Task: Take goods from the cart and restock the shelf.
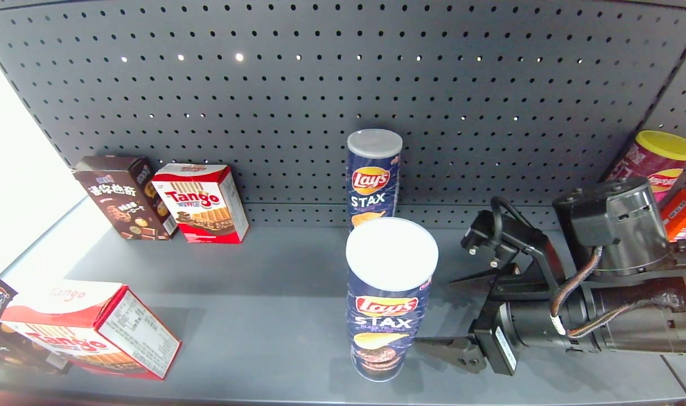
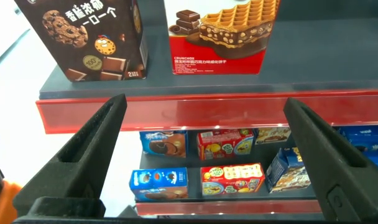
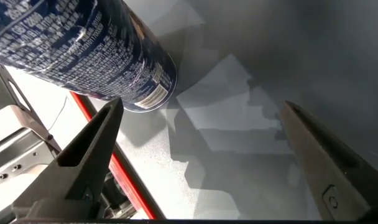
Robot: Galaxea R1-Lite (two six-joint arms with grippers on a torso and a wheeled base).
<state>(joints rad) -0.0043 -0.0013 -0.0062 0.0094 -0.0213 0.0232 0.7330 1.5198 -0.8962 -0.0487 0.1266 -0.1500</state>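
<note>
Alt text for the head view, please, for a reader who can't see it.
The open right gripper is just right of the front chip can, which stands upright near the front edge of the grey shelf. A matching can stands behind it, by the pegboard; snack boxes stand at the left.

The shelf [image 1: 253,293] looks like grey painted metal, matt and smooth; its back panel [image 1: 320,84] is the same metal, with holes. The front can [image 1: 383,330] has a glossy printed wrap and a matt white plastic lid [image 1: 392,254]. The wafer box [image 1: 205,200] is shiny cardboard. The right gripper [image 3: 201,104] has matt black jaws.
</note>
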